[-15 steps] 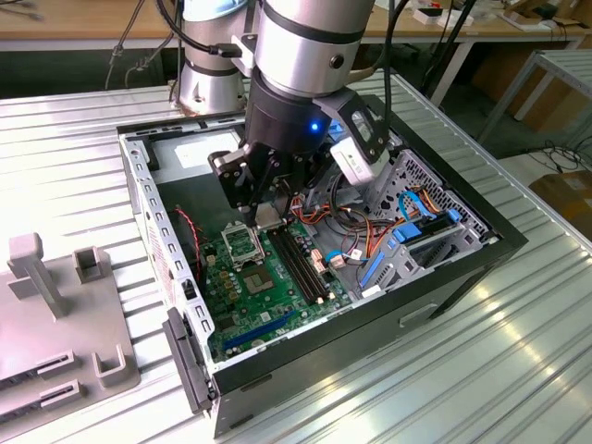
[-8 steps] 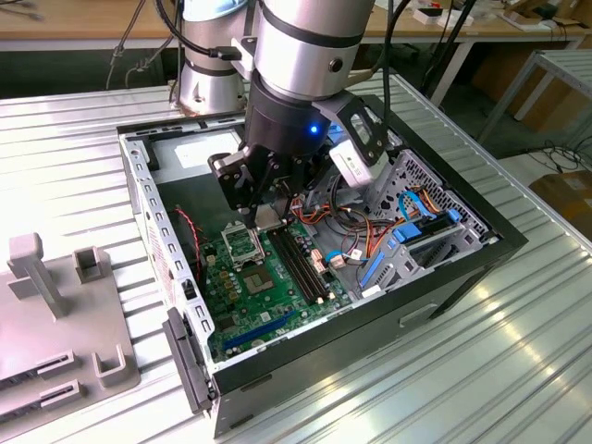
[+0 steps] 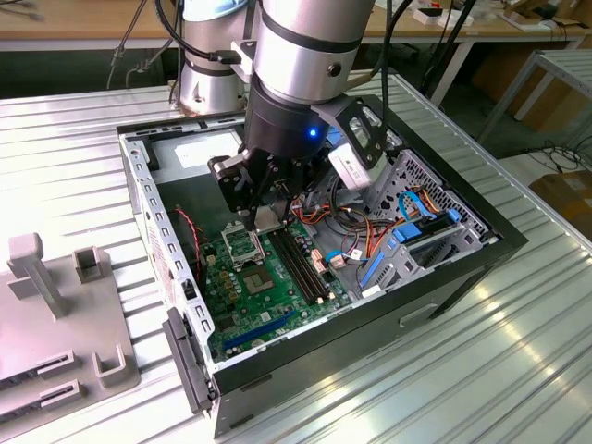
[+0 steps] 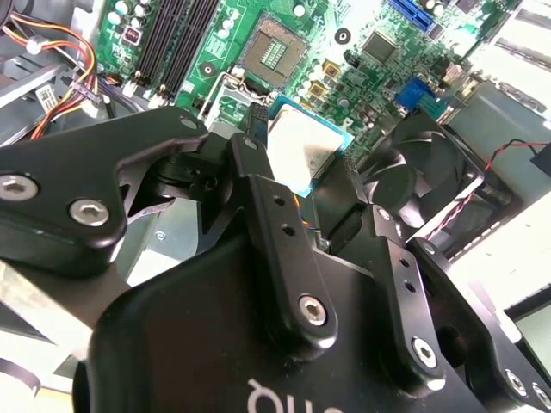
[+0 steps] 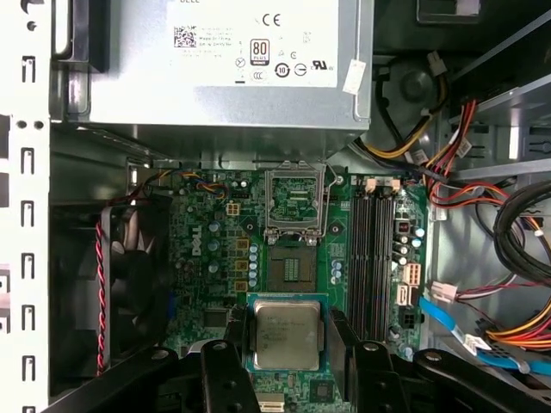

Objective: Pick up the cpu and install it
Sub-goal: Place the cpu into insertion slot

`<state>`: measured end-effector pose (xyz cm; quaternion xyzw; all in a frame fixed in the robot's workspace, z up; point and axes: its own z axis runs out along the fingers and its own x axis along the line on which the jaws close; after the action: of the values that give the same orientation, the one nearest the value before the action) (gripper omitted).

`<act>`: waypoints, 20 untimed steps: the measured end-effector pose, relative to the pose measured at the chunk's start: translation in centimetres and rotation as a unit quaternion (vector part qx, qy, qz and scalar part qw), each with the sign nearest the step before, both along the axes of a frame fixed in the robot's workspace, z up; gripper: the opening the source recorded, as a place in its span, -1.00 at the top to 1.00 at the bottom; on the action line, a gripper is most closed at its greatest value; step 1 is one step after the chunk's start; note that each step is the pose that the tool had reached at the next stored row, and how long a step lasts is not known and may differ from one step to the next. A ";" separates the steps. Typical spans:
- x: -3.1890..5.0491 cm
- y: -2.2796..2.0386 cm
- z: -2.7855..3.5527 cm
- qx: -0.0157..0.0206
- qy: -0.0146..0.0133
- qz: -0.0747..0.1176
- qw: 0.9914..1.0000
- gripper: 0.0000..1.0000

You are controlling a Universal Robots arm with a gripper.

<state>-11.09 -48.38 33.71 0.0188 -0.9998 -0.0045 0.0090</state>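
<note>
The cpu [image 5: 287, 334], a small flat square chip with a silver-grey top and green rim, sits level between the black fingers [image 5: 231, 348] of my gripper [image 5: 287, 342], which is shut on its two sides. It hangs above the green motherboard [image 5: 207, 258], just beside the open socket [image 5: 295, 267], whose metal load plate [image 5: 295, 200] is folded back. In the second wrist view the cpu [image 4: 303, 148] shows between the fingers of the gripper [image 4: 303, 176], with the socket [image 4: 274, 47] beyond it. In the exterior view the gripper [image 3: 262, 211] reaches down into the open computer case [image 3: 462, 264], over the socket [image 3: 242, 248].
A grey power-supply box [image 5: 224, 86] sits past the socket. A black fan [image 5: 129, 267] stands on one side, memory slots [image 5: 372, 258] and bundles of coloured cables [image 5: 508, 232] on the other. A grey fixture [image 3: 55, 305] stands on the ribbed table at the exterior view's left.
</note>
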 end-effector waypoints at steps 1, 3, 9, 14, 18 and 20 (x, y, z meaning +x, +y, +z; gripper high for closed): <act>0.00 0.00 -0.04 0.000 0.000 0.000 1.000 0.06; 0.00 0.00 -0.15 0.000 0.000 0.000 1.000 0.06; 0.00 0.00 -0.39 0.000 0.000 0.000 1.000 0.06; 0.00 0.00 -0.53 0.000 0.000 0.000 1.000 0.06; 0.00 0.00 -0.66 0.000 0.000 0.000 1.000 0.06; 0.00 0.00 -0.71 0.000 0.000 0.000 1.000 0.06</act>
<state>-11.10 -48.38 33.00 0.0188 -0.9998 -0.0046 0.0089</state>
